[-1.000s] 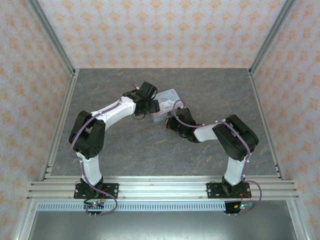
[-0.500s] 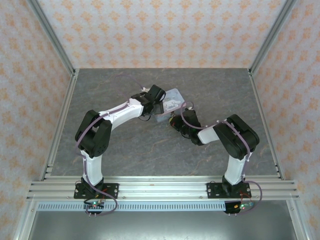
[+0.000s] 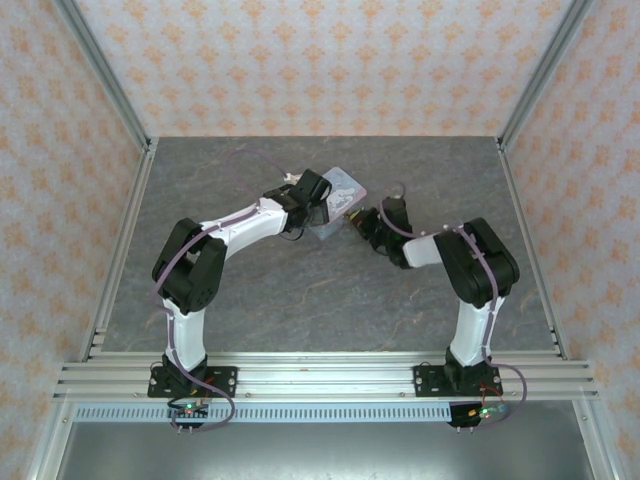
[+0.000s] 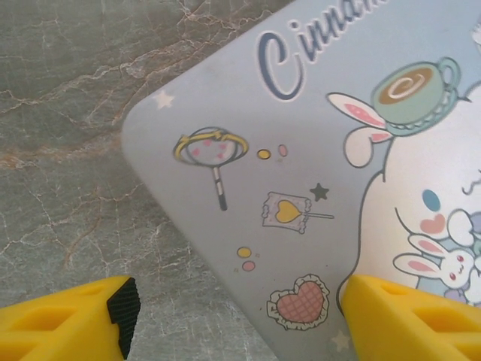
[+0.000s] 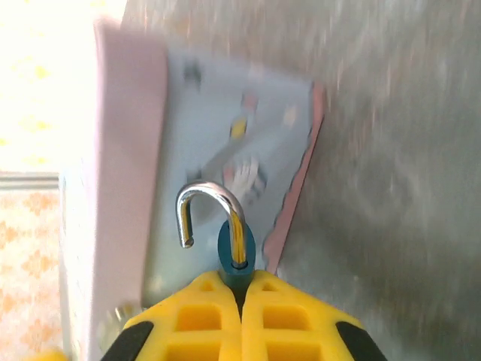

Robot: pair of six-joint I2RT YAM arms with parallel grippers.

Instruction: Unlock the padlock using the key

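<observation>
Right wrist view: shows the right gripper (image 5: 242,289) pinched shut on the dark blue body of the padlock (image 5: 228,252), just in front of the pale blue tin (image 5: 225,128). Holds it upright, long axis in line with the fingers, silvery shackle (image 5: 204,194) arching toward the tin with one leg free of the body; reads as already sprung, though blurred. Left wrist view: finds the left gripper (image 4: 237,312) spread wide astride a corner of the tin's lid, contact not clear. Top external: sets the left gripper at the tin's left edge and the right at its near-right side, leaving the right arm the one in charge of the padlock.
</observation>
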